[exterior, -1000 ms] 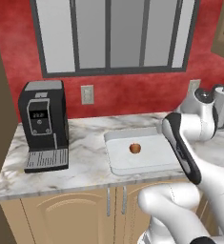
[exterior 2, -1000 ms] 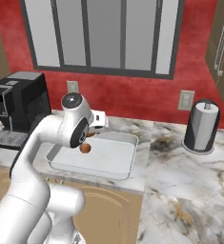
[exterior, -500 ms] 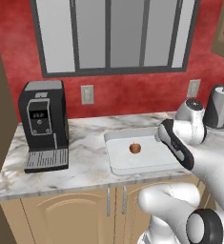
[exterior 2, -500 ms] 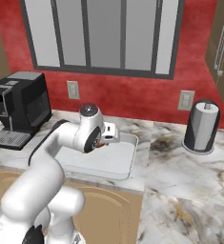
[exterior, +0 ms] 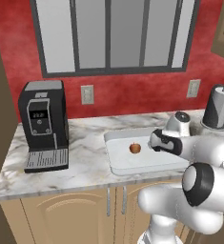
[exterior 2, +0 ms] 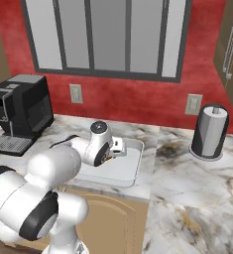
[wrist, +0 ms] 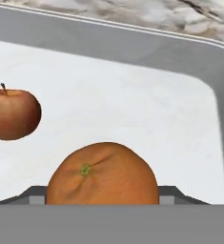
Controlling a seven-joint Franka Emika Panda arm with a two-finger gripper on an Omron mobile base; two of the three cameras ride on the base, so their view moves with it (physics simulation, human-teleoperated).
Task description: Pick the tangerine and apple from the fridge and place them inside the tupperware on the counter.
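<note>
The apple (exterior: 135, 148) is seen lying inside the tupperware (exterior: 127, 164), which sits on the marbled bench (exterior: 85, 162) between the coffee machine (exterior: 43, 125) and the paper-towel roll (exterior: 217, 107); that half of the task can be judged done. The tangerine (wrist: 103, 173) is carried low over the white floor of the tupperware, close in front of the hand camera, with the apple off to one side and apart from it. The pincer (exterior: 154, 141) is held over the container near the apple, and it appears to be closed around the tangerine, though the finger tips themselves are hidden behind the fruit in the hand view, so the exact opening cannot be read beyond the fruit's own width. Whether the tangerine is already resting on the container floor or hanging just above it cannot be told. What is left, by this reading, is the release of the tangerine inside the rim and the withdrawal of the arm.
</note>
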